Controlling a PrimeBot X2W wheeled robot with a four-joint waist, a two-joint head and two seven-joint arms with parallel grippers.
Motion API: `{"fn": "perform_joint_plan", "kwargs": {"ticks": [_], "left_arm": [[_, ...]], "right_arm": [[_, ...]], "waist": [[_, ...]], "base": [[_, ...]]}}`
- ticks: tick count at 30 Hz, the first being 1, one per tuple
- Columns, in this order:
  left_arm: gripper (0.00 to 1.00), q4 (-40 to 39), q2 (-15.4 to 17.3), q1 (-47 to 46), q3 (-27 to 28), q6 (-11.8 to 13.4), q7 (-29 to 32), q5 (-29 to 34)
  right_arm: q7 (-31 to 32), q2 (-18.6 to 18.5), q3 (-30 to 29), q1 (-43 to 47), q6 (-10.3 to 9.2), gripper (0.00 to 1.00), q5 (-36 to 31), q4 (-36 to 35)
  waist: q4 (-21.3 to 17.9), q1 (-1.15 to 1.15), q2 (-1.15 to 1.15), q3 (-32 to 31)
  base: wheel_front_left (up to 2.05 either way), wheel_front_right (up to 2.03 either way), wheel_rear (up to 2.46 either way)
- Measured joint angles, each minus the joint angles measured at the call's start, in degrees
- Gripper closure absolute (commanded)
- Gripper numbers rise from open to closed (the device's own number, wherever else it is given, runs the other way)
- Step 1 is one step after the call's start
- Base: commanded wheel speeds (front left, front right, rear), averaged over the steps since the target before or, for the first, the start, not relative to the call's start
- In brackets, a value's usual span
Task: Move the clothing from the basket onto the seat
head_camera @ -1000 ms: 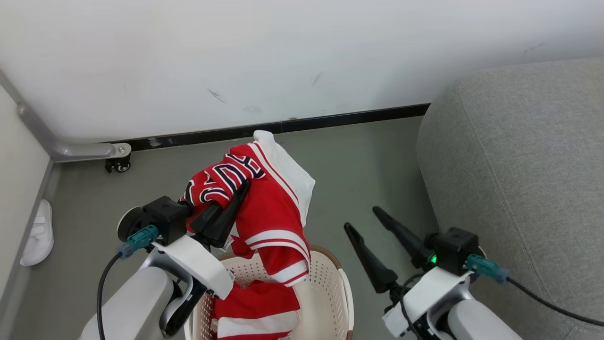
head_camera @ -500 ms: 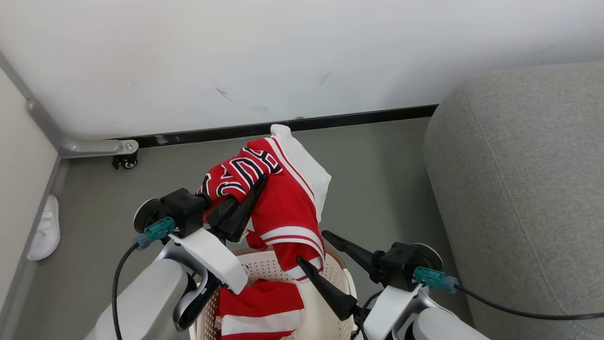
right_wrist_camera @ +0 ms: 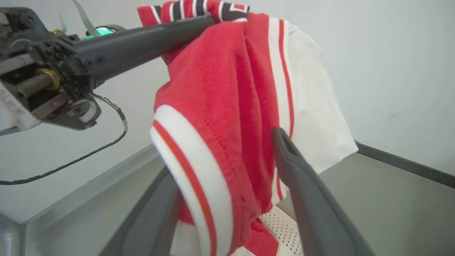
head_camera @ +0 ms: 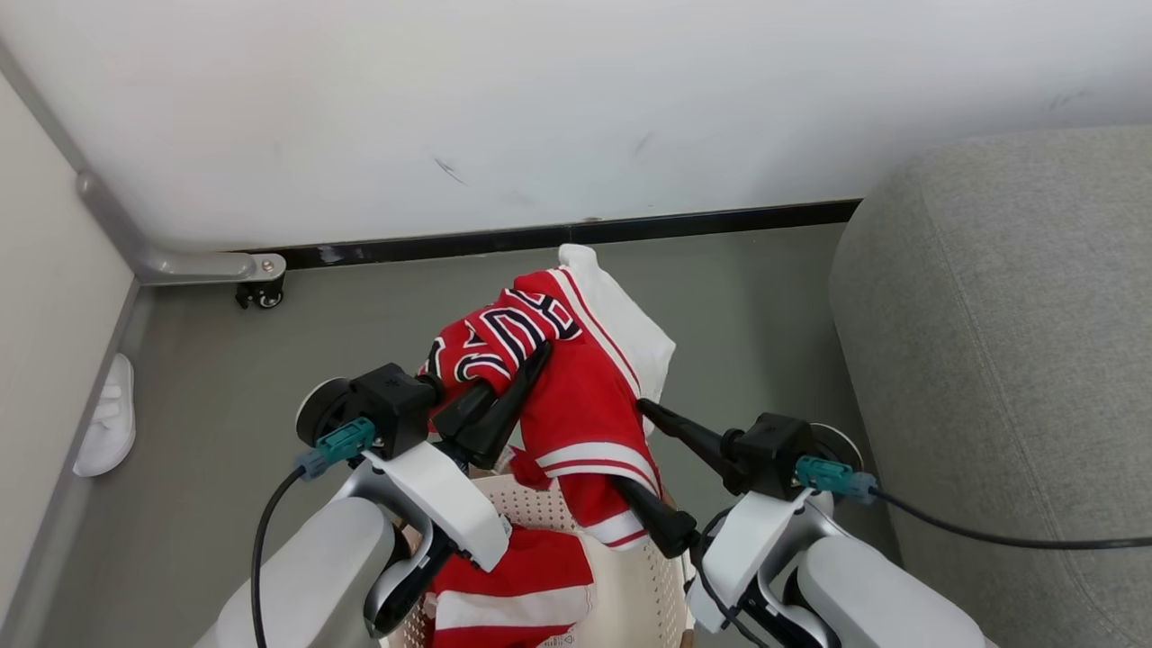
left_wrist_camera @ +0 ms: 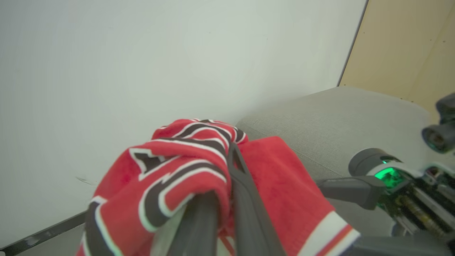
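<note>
- Above the basket (head_camera: 531,493), toward 12 o'clock from it in the head view, the jersey (head_camera: 585,405) is held up by the left gripper (head_camera: 531,364), whose jaws are closed on a bunch of the lettered cloth.
- The right gripper (head_camera: 630,445) is placed at 3 o'clock of the hanging hem, and its jaws are spread wide. In the right wrist view the striped hem is seen between the two fingers (right_wrist_camera: 302,192), but it is not yet pinched.
- For a good step, it is judged that the right jaws should be closed only on the hem, deep enough that the cloth is not lost, and that the basket wall below should not be caught.
- The red shorts (head_camera: 513,585) are seen lying in the basket, at 6 o'clock of the jersey.
- The seat (head_camera: 990,360) is found at 3 o'clock, well apart from the jersey, so the garment should be lifted fully clear of the rim before it is carried there.
</note>
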Motion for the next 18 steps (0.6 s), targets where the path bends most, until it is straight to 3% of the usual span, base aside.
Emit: {"fn": "perform_joint_plan", "kwargs": {"ticks": [5, 6, 7, 18], "left_arm": [[1.0, -0.26, -0.41, 0.0, -0.88, -0.01, 0.1, 0.0], [1.0, -0.29, -0.55, 0.0, -1.05, -0.01, 0.11, 0.0], [1.0, -0.3, -0.73, 0.0, -1.16, -0.01, 0.16, -0.01], [1.0, -0.25, -0.69, 0.0, -1.4, -0.08, 0.42, -0.46]], "right_arm": [[0.0, 0.51, -0.52, -1.65, 0.0, 0.01, 0.55, 2.54], [0.0, 0.58, -0.45, -2.03, 0.0, 0.61, 0.7, 3.01], [0.0, 0.62, -0.48, -2.25, 0.0, 0.97, 0.89, 3.19], [0.0, 1.01, -0.51, -4.4, 0.0, 1.0, 1.89, 4.93]], "waist": [[0.96, 0.0, 0.0, 0.16], [1.16, 0.0, 0.0, 0.19], [1.34, 0.0, 0.0, 0.22], [2.66, 0.0, 0.0, 0.47]], "base": [[0.0, 0.0, 0.0], [0.0, 0.0, 0.0], [0.0, 0.0, 0.0], [0.0, 0.0, 0.0]]}}
